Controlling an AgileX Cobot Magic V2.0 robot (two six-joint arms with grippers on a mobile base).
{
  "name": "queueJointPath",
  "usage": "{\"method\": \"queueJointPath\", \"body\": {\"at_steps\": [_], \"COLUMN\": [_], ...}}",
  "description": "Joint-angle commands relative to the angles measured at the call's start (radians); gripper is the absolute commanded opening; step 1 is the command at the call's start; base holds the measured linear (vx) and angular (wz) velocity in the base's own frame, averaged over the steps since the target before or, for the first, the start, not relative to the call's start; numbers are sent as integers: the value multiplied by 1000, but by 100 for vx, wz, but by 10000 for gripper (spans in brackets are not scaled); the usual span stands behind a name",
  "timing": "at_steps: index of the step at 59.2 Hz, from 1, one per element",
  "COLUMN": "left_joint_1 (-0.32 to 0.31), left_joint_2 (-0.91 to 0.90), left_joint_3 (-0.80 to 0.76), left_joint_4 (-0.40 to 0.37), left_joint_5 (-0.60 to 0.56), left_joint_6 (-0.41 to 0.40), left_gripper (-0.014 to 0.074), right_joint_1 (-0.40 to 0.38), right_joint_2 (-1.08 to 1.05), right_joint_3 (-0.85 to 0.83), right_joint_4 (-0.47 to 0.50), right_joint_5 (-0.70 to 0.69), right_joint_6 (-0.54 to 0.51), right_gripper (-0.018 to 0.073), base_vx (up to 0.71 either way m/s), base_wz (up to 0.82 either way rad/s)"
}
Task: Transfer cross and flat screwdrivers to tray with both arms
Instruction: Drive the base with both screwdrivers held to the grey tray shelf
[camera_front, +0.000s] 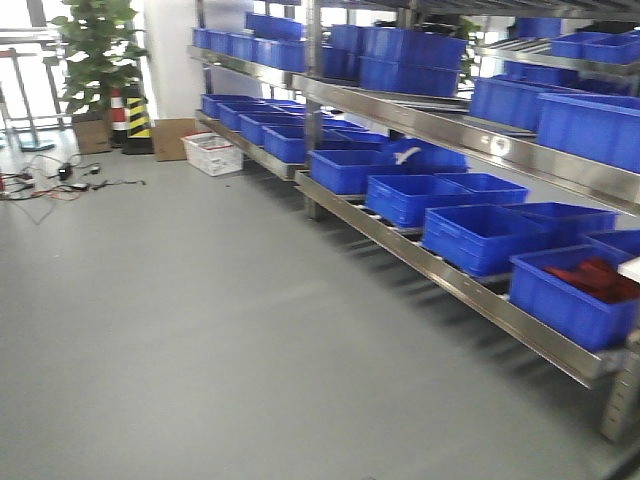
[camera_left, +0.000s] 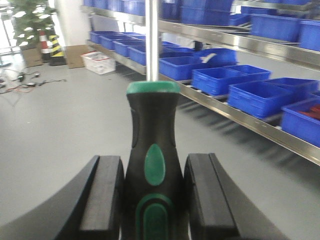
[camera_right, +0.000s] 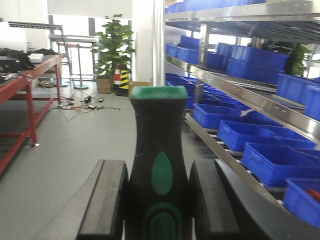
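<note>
Here's one screwdriver dead centre in the left wrist view: chunky black handle, green cap and green oval, steel shaft running straight to twelve o'clock and out of frame. The left gripper has it: pads at nine and three o'clock, pressed onto the lower handle, jaws clamped on it.

Over to the right wrist view, same story! The second screwdriver stands upright between the right gripper pads, jaws closed onto the handle from nine and three, shaft heading to twelve. Which one is cross and which is flat, I cannot tell: both tips are cut off at the top.

Both tools are up in the air, then, with grey floor well below them. And the tray? Not in any view.

So by my reading the pick-up half is done on both sides, and the whole delivery half remains: carry, lower and release, twice over.

Around them: steel shelving loaded with blue bins sweeps from one o'clock down to four in the front view. A potted plant and striped cone sit at eleven o'clock. The right wrist view adds a red-framed table at nine.
</note>
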Motion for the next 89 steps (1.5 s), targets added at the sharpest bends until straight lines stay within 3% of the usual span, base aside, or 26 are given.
{"method": "queueJointPath", "body": {"at_steps": [1, 46, 89], "left_joint_1": [-4, -4, -4], "left_joint_2": [5, 4, 5], "left_joint_3": [-23, -23, -23], "left_joint_4": [-8, -8, -8], "left_joint_5": [-97, -97, -98], "left_joint_6": [-2, -2, -2], "left_gripper": [0, 0, 0], "right_joint_1": [-1, -1, -1], "right_joint_2": [6, 6, 6], "right_joint_3": [-26, -26, -26], "right_joint_4": [16, 16, 16], "right_joint_5": [-96, -95, -95], "right_joint_6": [-3, -3, -3], "right_gripper": [-8, -8, -8], "base_vx": [52, 55, 62], "base_wz": [39, 32, 4]}}
